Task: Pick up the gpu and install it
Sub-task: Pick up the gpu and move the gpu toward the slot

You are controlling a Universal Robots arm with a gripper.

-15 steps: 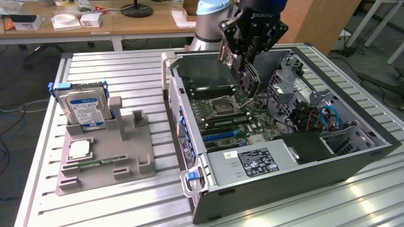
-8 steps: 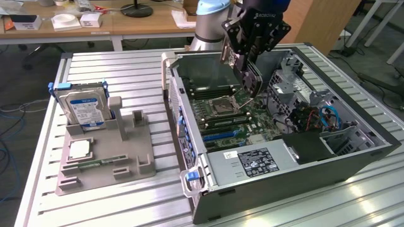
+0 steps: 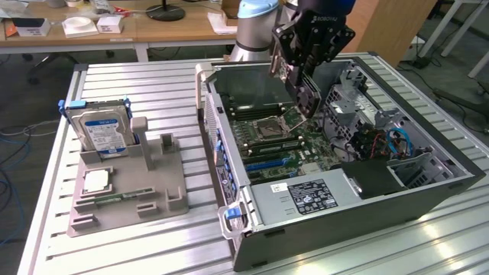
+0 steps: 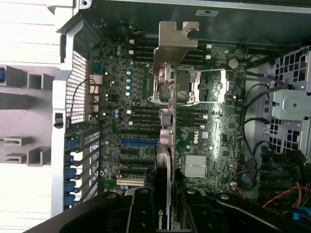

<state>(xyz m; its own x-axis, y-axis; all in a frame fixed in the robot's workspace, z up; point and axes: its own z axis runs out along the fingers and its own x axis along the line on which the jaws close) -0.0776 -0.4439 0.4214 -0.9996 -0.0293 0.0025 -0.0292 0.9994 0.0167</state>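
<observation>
Wrist view: hand (image 4: 165,208) grasps the gpu (image 4: 166,126) edge-on, silver bracket (image 4: 176,41) outermost, over the motherboard (image 4: 214,141) inside the open computer case (image 4: 146,14).

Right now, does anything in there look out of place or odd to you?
Nothing looks broken or spilled. The only oddity: the gpu, gripped by the end effector, hangs tilted above the motherboard inside the open computer case, in no slot.

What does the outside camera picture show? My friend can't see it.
A robot gripper holds the gpu above the motherboard inside an open computer case. On the exterior view's left, a hard drive stands in a gray holder.
</observation>
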